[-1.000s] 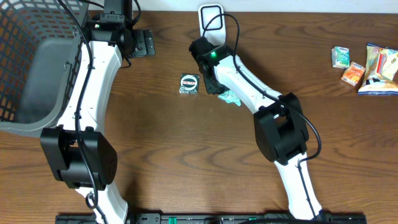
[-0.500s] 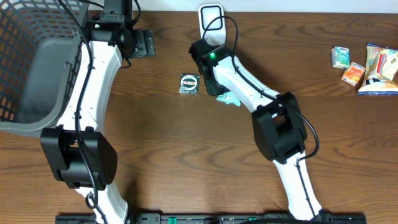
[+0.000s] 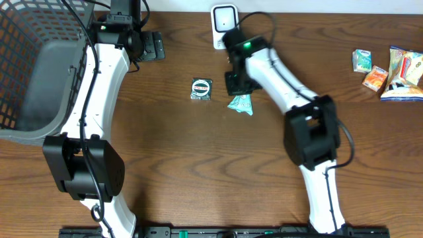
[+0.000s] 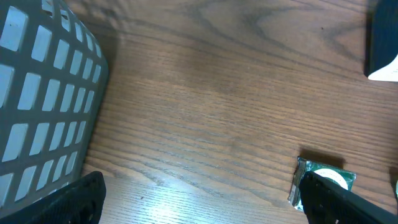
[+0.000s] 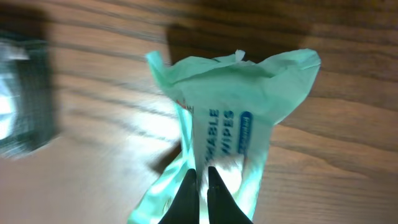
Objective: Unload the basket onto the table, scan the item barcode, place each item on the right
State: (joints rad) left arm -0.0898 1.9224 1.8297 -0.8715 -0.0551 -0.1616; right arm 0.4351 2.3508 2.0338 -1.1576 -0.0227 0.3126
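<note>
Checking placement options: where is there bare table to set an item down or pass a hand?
Free: the wide stretch between the left arm and right arm, near their bases; also the patch between the right arm and the snack packets. Crowded: in front of the scanner, where the right claw holds the wipes packet beside the square packet.

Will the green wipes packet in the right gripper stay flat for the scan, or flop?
Likely floppy: the wipes packet is soft, crinkled film, flaring loosely beyond the right gripper, so it may droop or twist. Probably light, since it looks thin. The smooth film might slip in that narrow edge pinch if swung fast.
</note>
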